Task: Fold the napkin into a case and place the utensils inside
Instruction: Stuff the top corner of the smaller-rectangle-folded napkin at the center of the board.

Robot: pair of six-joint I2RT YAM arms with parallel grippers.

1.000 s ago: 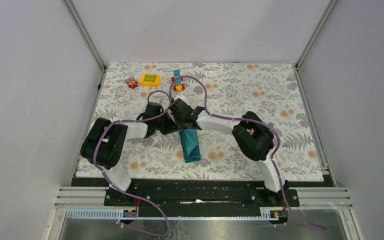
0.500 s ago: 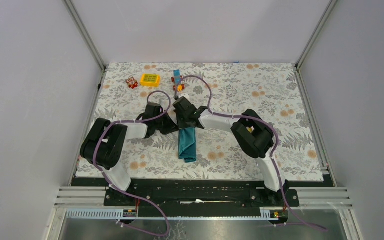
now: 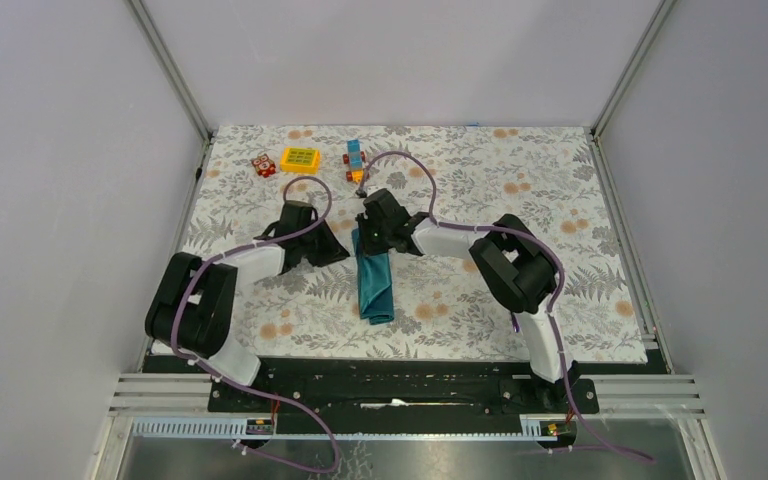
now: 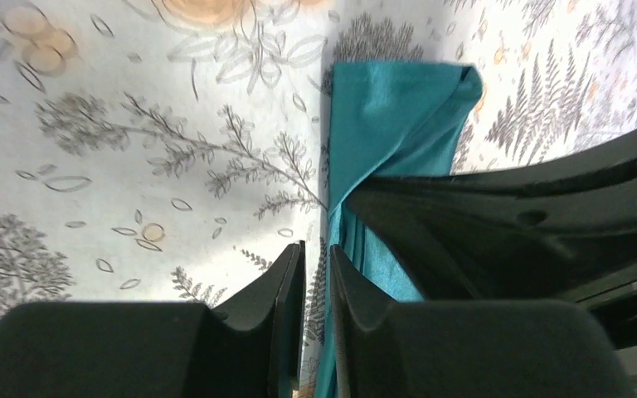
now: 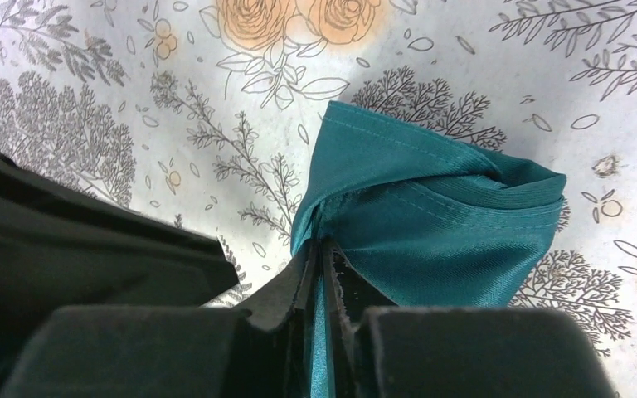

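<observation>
napkin [image 3: 376, 285] lies folded in a narrow strip mid-table [image 3: 560, 200], running toward the near edge. right gripper [image 5: 322, 257] pinches its far end; left gripper [image 4: 315, 265], jaws slightly parted and empty, sits just beside it.

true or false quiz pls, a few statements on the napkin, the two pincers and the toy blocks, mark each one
1. The napkin lies spread out flat as an open square. False: it is folded into a narrow strip.
2. The right pincer pinches a fold of the napkin. True.
3. The yellow block sits on the napkin. False: it stands near the far edge of the table, apart from the napkin.
4. The left pincer is on the napkin's left side. True.
</observation>
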